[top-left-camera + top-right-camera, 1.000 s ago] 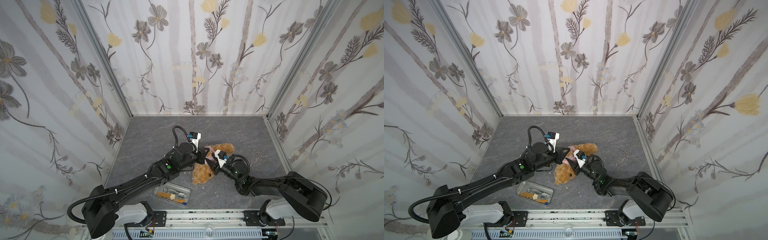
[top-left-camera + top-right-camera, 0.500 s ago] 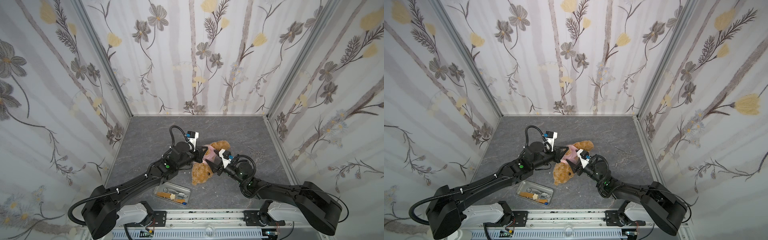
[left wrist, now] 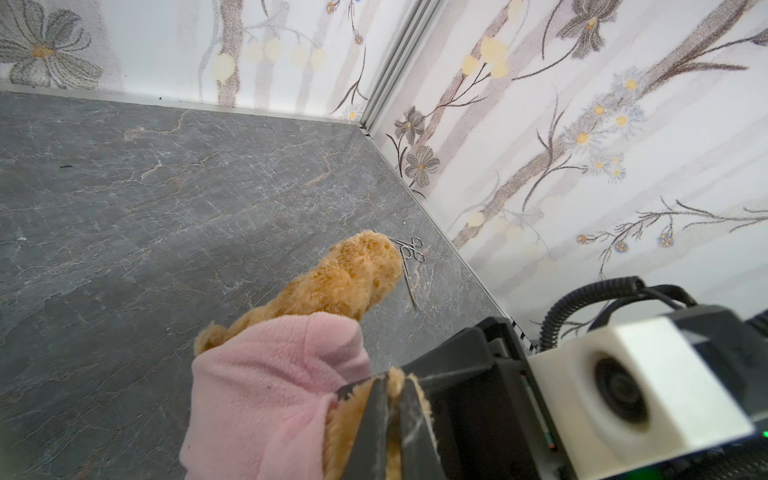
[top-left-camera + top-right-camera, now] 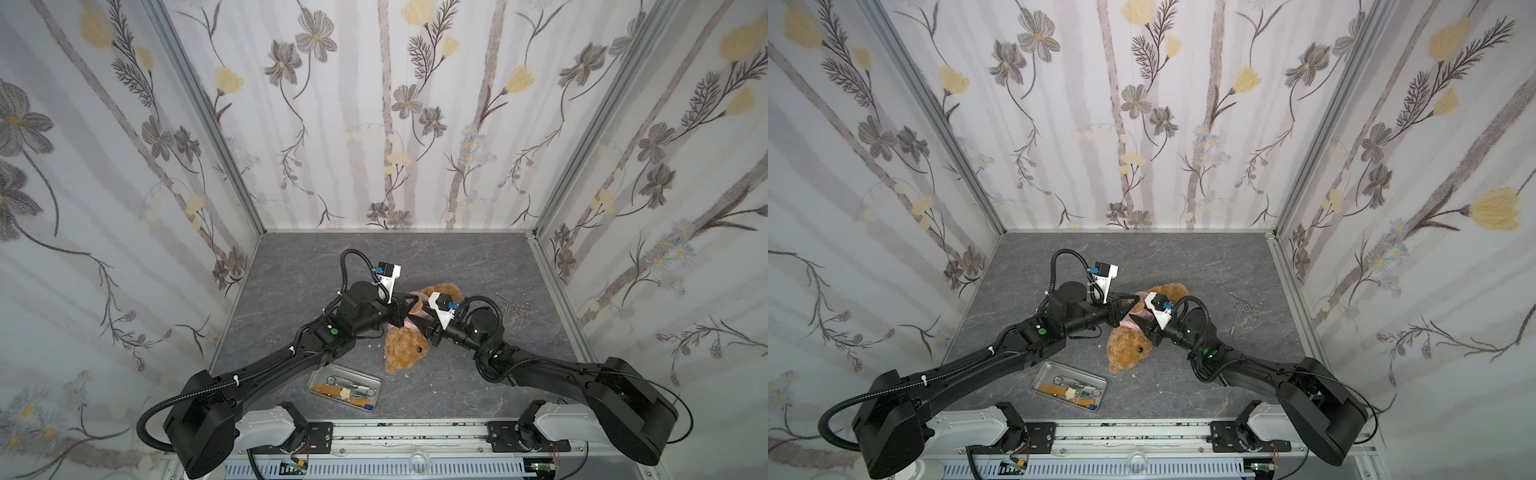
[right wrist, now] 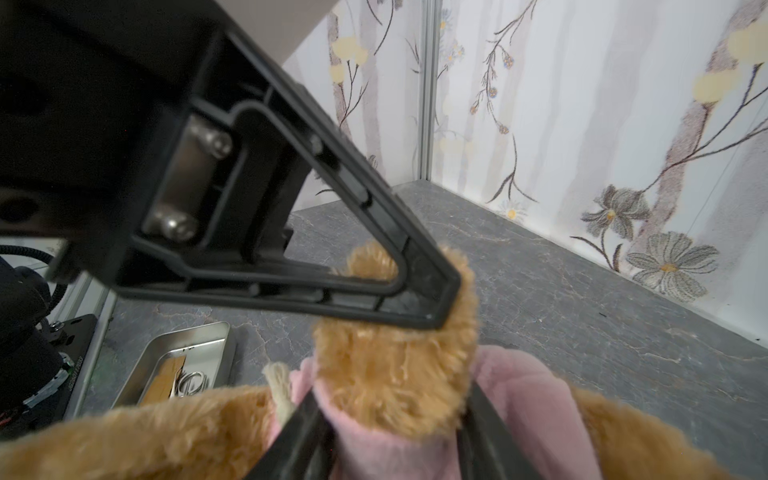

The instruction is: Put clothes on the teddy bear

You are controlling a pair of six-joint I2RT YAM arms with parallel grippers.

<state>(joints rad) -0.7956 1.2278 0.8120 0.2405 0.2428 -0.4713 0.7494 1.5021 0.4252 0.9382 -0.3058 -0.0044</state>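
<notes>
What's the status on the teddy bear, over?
Left gripper shut on teddy bear paw. Right gripper astride pink sleeve, grip unclear. Paw pokes through. Tray, scissors lie apart.

- Teddy bear (image 4: 403,351): one.
- Pink shirt (image 3: 270,374), on the bear: one.
- Metal tray (image 4: 315,377), in front of the bear: one; its small tools are too small to count.
- Steel forceps (image 4: 513,308), right of the bear: apparently two, crossed.
- Robot arms (image 4: 286,361): two.
</notes>
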